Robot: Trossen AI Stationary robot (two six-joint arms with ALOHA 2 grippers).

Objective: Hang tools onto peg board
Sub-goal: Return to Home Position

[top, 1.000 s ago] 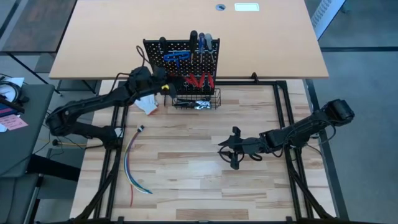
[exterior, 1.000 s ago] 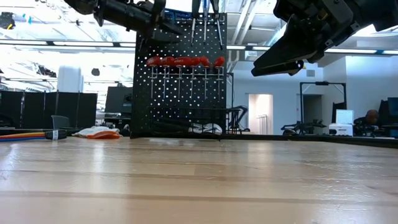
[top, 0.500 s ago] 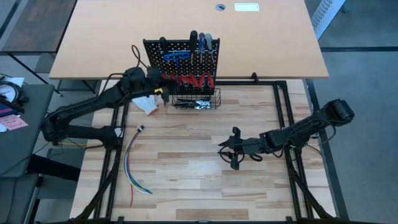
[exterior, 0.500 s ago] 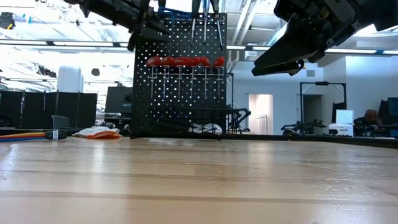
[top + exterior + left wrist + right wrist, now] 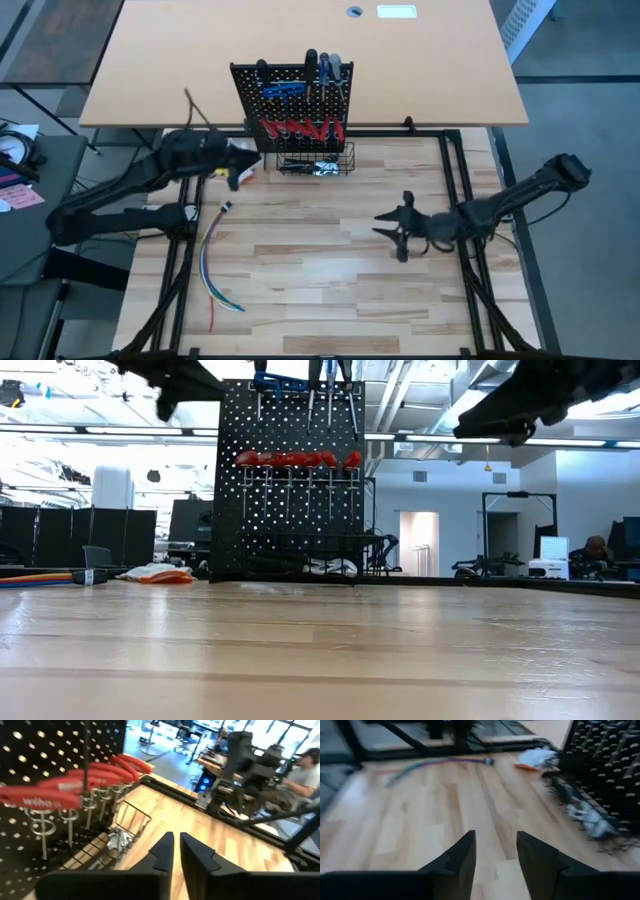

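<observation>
Even, bright light falls from overhead, leaving only faint shadows on the bench [image 5: 330, 260]. In the low view the ceiling lights [image 5: 90, 430] and far windows glare white — the near boards lie out of focus. Both wrist views are smeared with blur, worst towards 3 o'clock.

My two arms are dark, slim and jointed; each tool [image 5: 173, 851] [image 5: 495, 852] ends in two black, wedge-shaped fingers.

Big open workshop behind the bench: bright ceiling strip lights [image 5: 60, 428], a white doorway [image 5: 418, 543], dark cabinets [image 5: 70, 536] along one side, grey floor [image 5: 590, 120], tan tabletop [image 5: 200, 60].
</observation>
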